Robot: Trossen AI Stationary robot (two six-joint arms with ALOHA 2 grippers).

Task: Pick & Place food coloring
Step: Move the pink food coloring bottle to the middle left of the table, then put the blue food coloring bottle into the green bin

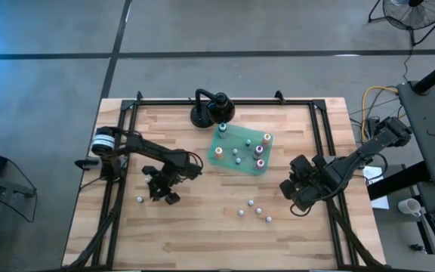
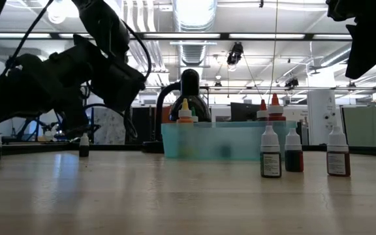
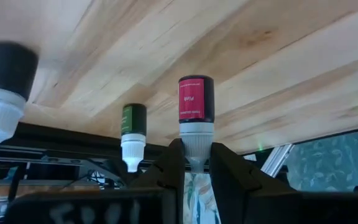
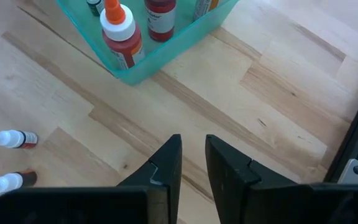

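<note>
My left gripper (image 1: pixel 159 193) is low over the table's left half, shut on a small bottle with a pink label (image 3: pixel 196 99) that stands on the wood. A green-labelled bottle (image 3: pixel 133 121) and a dark one (image 3: pixel 2 74) stand close by. My right gripper (image 1: pixel 293 198) hovers over the right half, slightly open and empty (image 4: pixel 193 155). Several bottles stand in the teal tray (image 1: pixel 242 162). Several more stand loose on the table (image 1: pixel 251 210) between the two grippers. My left gripper pinches the pink-labelled bottle's white cap (image 3: pixel 196 140) between its two fingers, at the cap's narrow tip. The fingers come in low over the table. The bottle stands upright with its base (image 3: pixel 196 79) on the wood.
A black round-based stand (image 1: pixel 210 112) is at the far edge behind the tray. Black frame rails (image 1: pixel 119 151) run along the table's sides. In the low view three loose bottles (image 2: pixel 294 151) stand in front of the tray (image 2: pixel 227 140). Bare wood lies along the near edge.
</note>
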